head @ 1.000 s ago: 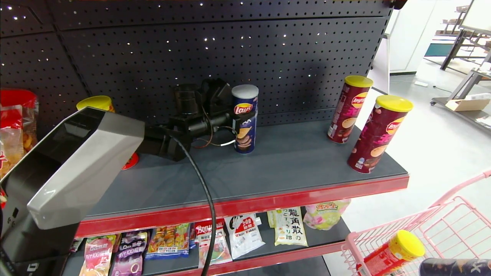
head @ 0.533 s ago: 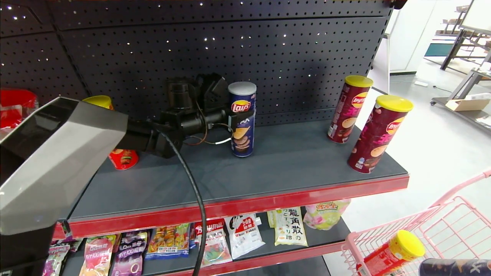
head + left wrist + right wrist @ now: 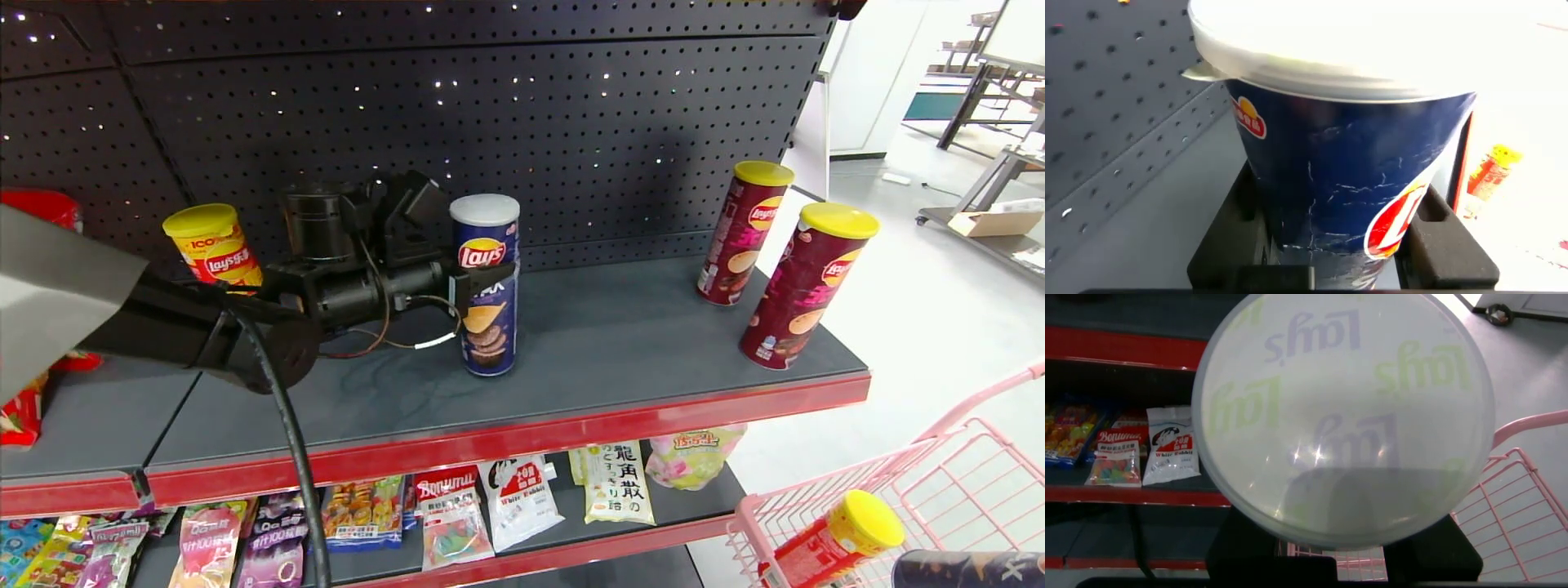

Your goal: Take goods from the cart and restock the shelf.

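Shelf (image 3: pixel 620 351): filling up nicely, with four cans on the top board if you're counting the one in hand.
Cart (image 3: pixel 963 457): sitting at 4 o'clock from the shelf with a cart can (image 3: pixel 833 539) lying inside, so I'd say the restocking isn't finished.
Left gripper (image 3: pixel 488 276): clamping around the blue can (image 3: pixel 488 335) mid-board, near the front edge. I can't tell if the base is touching down. Letting go is what's left for this one, I reckon.
Right gripper (image 3: pixel 1343 543): looks like it's gripping a clear-lid can (image 3: pixel 1343 416) near the cart, so that one's probably going up next.
Maroon cans (image 3: pixel 804 286): two, standing at 3 o'clock of the blue can, near each other but not touching.
Red cans with yellow lids: two, the shelf can (image 3: pixel 214 245) standing at 9 o'clock of the blue can, plus the cart can.
Blue cans: two.
Snack bags (image 3: pixel 506 506): hanging out on the lower shelf, overlapping too much for counting.
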